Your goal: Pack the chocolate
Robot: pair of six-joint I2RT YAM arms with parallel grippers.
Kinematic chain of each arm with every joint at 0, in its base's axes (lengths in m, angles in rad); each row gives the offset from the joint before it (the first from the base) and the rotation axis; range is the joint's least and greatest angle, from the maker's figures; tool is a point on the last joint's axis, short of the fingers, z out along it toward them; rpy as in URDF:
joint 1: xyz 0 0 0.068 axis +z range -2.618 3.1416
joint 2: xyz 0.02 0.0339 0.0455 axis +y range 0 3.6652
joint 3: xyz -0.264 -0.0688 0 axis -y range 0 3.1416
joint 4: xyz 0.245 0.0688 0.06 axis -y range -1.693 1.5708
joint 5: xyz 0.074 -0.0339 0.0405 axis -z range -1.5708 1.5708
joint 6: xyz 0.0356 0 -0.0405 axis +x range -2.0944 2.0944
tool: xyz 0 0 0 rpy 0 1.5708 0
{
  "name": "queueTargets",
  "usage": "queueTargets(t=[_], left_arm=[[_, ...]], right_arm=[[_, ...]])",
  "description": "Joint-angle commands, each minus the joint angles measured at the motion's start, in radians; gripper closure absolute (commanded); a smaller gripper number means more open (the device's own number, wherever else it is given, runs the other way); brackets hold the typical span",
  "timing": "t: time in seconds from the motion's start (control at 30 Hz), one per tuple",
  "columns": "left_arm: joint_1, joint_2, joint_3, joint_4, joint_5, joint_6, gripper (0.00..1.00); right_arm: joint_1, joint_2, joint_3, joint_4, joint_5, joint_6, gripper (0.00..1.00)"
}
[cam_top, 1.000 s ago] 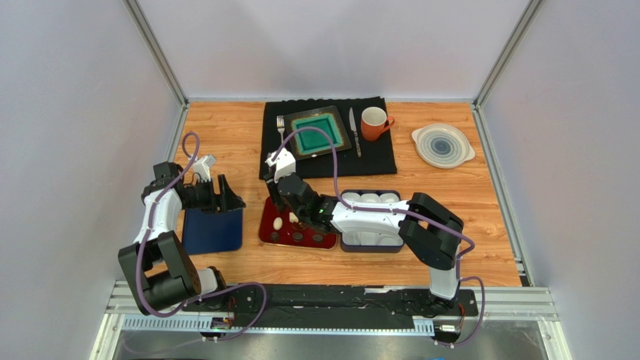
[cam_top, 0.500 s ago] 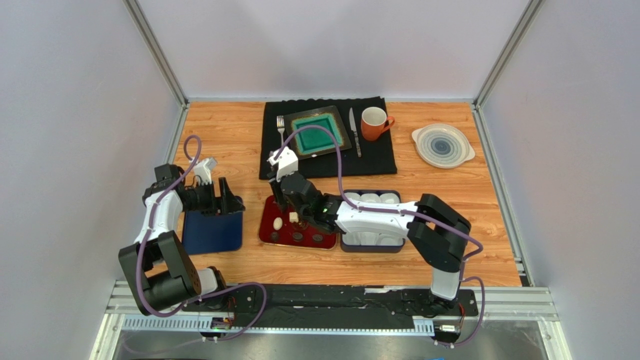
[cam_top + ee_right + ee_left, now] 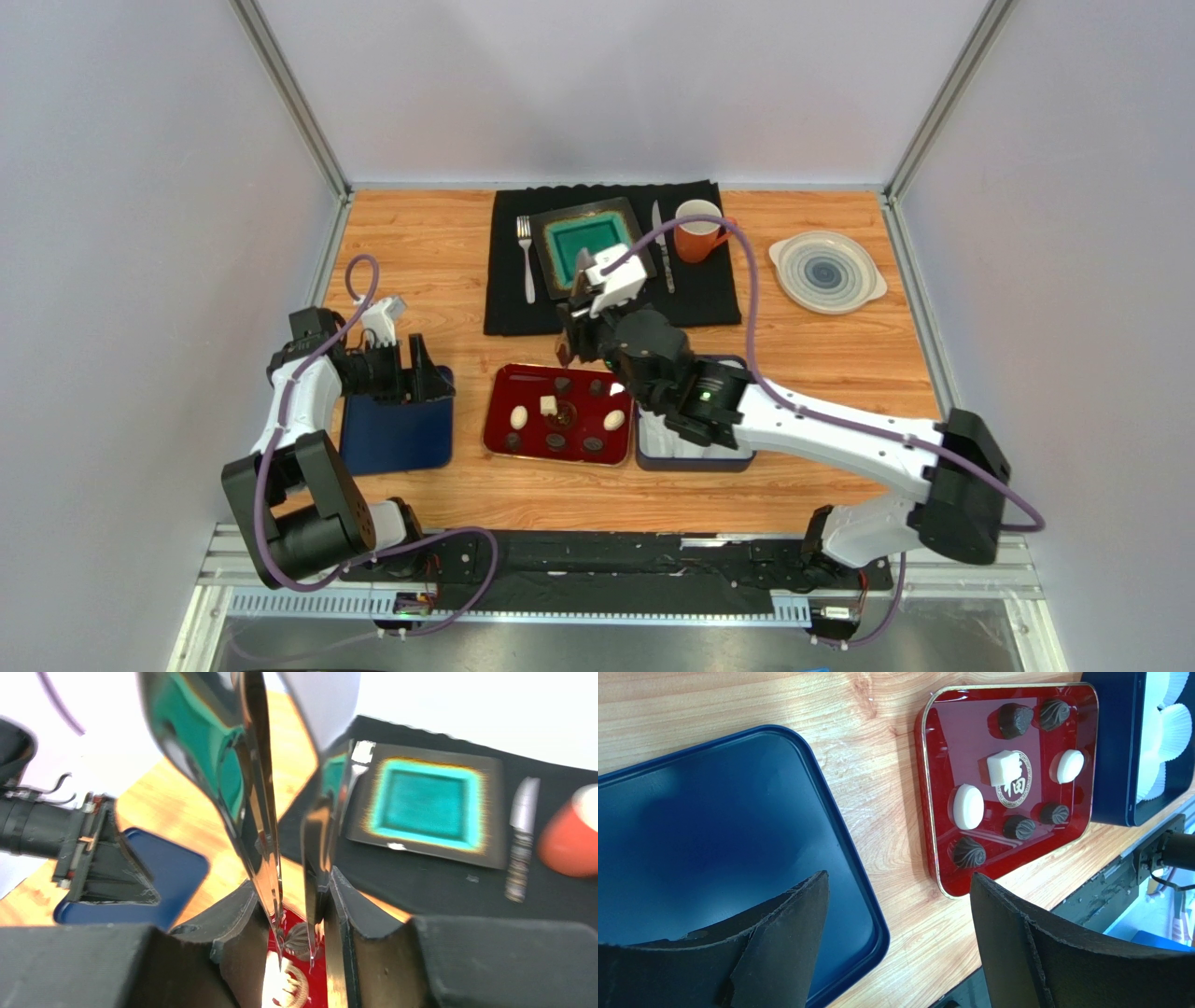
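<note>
Right gripper (image 3: 289,882): fingers pressed together on a pair of metal tongs (image 3: 261,833), which run up the middle of the right wrist view. In the overhead view it sits at centre frame, just above the upper edge of the red tray (image 3: 526,391).
Tong tips: close together, with a dark ridged piece (image 3: 298,938) showing between them (pinched or merely lying on the tray beneath, cannot tell).
Left gripper (image 3: 898,882): fingers spread wide, nothing between them. It is at the left of the overhead frame, above the blue lid (image 3: 703,833).
Chocolate (image 3: 1019,826): eight pieces counted on the red tray in the left wrist view, all apart from one another.
Dark rounds (image 3: 969,852): five; two side by side at the tray's upper edge, three along its lower edge.
White ovals (image 3: 968,806): two, one at the tray's left, one at its right.
White cube (image 3: 1003,768): middle of the tray, beside the gold emblem.
Blue box (image 3: 1113,742): touching or just beside the tray's right side, at the upper right of the left wrist view. It holds white paper cups (image 3: 1169,728) and is largely covered by the right arm in the overhead view.
Blue lid: flat on the table, left of the tray and apart from it.
Black mat (image 3: 701,301): upper centre of the overhead frame. It carries a teal plate (image 3: 575,245), a fork (image 3: 528,252) on the plate's left, and a knife (image 3: 521,840) and orange mug (image 3: 572,836) on its right.
Round grey plate (image 3: 828,270): upper right of the overhead frame, on bare wood.
</note>
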Motion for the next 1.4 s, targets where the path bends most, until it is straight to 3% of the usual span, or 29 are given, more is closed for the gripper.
queueTargets(t=[0.0,0.17,0.4,0.83,1.37], left_arm=[[0.002,0.000,-0.005,0.011,0.001,0.043,0.18],[0.004,0.009,-0.008,0.014,0.015,0.034,0.19],[0.002,0.012,-0.012,0.014,0.027,0.030,0.19],[0.002,0.001,0.006,-0.008,0.027,0.038,0.20],[0.002,-0.006,0.014,-0.018,0.027,0.044,0.20]], right_arm=[[-0.030,-0.140,-0.088,-0.077,0.090,-0.010,0.81],[-0.071,-0.280,-0.170,-0.140,0.126,-0.010,0.81],[-0.143,-0.341,-0.227,-0.183,0.101,-0.007,0.80],[-0.260,-0.237,-0.257,-0.102,-0.002,0.017,0.80],[-0.273,-0.137,-0.244,-0.050,-0.032,0.045,0.74]])
